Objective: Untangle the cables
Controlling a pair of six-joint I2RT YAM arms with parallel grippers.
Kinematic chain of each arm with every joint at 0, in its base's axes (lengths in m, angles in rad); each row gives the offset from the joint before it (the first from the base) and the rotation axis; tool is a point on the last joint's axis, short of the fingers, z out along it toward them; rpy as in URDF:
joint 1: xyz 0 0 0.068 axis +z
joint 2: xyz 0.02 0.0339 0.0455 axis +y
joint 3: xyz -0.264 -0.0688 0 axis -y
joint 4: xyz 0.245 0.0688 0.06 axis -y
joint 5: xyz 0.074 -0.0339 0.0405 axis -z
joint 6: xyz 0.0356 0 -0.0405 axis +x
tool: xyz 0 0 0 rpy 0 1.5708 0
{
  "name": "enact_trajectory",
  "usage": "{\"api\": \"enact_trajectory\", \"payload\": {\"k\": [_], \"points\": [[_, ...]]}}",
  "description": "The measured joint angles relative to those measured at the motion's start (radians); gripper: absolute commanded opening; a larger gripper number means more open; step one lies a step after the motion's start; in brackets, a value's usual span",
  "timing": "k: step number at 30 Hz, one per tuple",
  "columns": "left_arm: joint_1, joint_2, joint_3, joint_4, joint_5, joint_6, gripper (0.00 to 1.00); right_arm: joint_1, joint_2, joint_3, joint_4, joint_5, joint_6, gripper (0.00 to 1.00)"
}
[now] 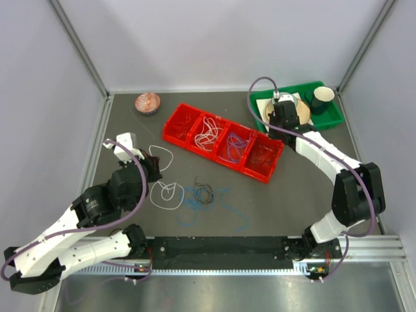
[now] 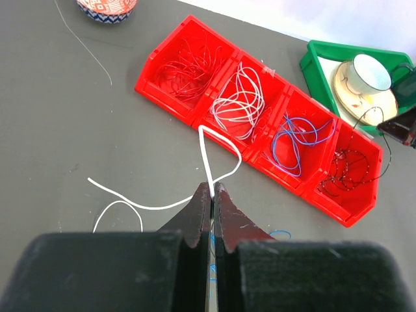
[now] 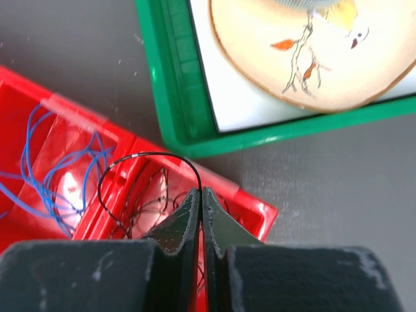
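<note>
Near the table's (image 1: 305, 201) front edge, centre: blue, black and white cables (image 1: 203, 194) are left tangled. Further in, left gripper (image 2: 211, 188) is clamped on a white cable (image 2: 206, 153), short of the red tray (image 2: 162, 97). Beyond, right gripper (image 3: 200, 193) is closed on a black cable (image 3: 151, 155) over the tray's right-end bin of 4. Risk: tangled cables could be dragged by the white tail; thin black loop could be dropped outside the bin

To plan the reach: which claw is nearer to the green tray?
Right. The right claw hangs just beside the green tray, shut on a black wire. The left claw is far across the table, shut on a white wire.
</note>
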Motion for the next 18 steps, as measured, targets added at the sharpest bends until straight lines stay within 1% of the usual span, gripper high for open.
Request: {"api": "enact_trajectory", "payload": {"k": [4,8,16,18], "points": [[0.0,0.0,-0.002,0.0,0.005,0.0,0.0,0.021,-0.042,-0.058,0.002,0.0,0.017,0.0],[0.0,-0.001,-0.011,0.002,0.015,0.0,0.0,0.033,-0.035,-0.105,0.009,-0.001,0.042,0.0],[0.0,-0.009,-0.015,0.0,0.026,-0.001,0.0,0.058,0.11,-0.12,0.039,0.005,0.061,0.0],[0.0,-0.015,-0.015,-0.002,0.026,-0.003,0.0,0.067,0.134,-0.121,0.041,0.007,0.061,0.12]]}}
